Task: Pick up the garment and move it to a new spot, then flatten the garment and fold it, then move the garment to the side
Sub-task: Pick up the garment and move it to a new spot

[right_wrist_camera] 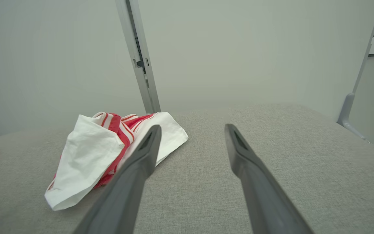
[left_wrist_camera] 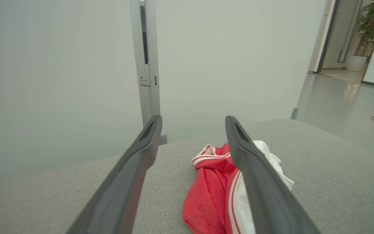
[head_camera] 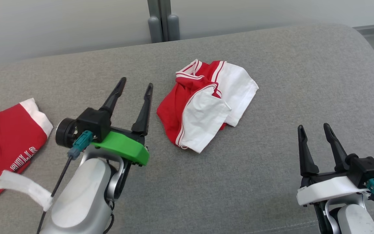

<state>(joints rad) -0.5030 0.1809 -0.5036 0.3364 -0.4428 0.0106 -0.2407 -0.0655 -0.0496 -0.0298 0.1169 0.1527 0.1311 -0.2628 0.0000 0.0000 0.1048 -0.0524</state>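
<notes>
Garment (head_camera: 206, 107) crumpled, well inside cushion (head_camera: 271, 178) edges

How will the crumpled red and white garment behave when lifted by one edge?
Probably floppy: the garment lies in soft, loose folds, so it should hang and unfold. It looks thin, so likely light. Pushed, its folds would likely bunch up.

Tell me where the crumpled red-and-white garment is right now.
Head view: the crumpled red-and-white garment lies mid-picture on the grey cushion, ahead of and between the left pincer and the right pincer, nearer the left, touching neither.
</notes>
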